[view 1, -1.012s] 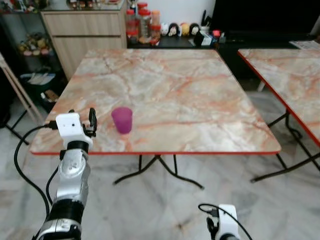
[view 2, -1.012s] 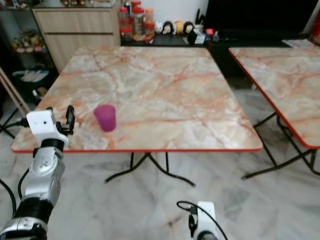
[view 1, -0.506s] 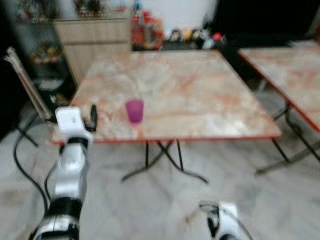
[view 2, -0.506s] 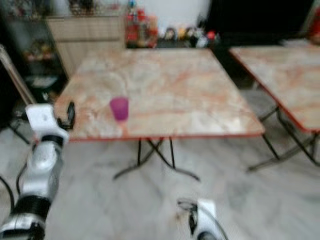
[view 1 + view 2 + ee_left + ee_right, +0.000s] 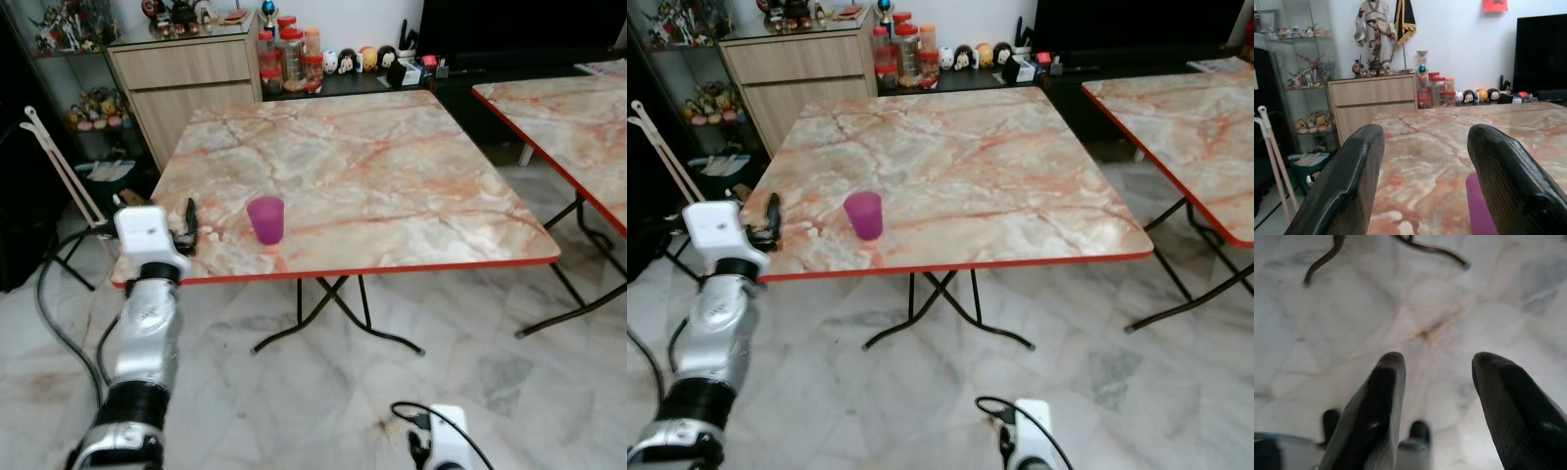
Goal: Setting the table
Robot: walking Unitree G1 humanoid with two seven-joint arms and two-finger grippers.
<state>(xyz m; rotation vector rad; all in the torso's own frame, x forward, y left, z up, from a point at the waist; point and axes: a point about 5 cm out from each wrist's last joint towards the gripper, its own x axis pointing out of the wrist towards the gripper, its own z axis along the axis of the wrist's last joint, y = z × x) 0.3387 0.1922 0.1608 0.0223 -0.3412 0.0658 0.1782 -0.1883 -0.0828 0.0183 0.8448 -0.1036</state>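
Purple cup [image 5: 265,218] stands upright near the front left edge of a square marble-patterned folding table [image 5: 392,166] with a red rim, and nothing is holding it. Nearest the camera, low at the bottom of the head views, the right gripper [image 5: 1437,421] hangs by the robot's side over the grey marble floor [image 5: 509,392]; the right wrist view shows its two black fingers spread apart with nothing between them, and part of the table's black legs [image 5: 1415,245] beyond. The left arm is raised in front of the robot, with the left gripper [image 5: 191,225] at the table's front left corner, just beside the cup and to its left, not touching it. In the left wrist view its fingers [image 5: 1347,186] stand wide apart and empty, and the cup shows as a purple shape beside one finger. A second table [image 5: 578,108] of the same pattern stands to the right, apart from the first. Behind the first table a wooden cabinet [image 5: 186,78] stands against the wall, with red-lidded jars [image 5: 289,54] and a row of small figurines [image 5: 358,59] on a low dark shelf next to it.
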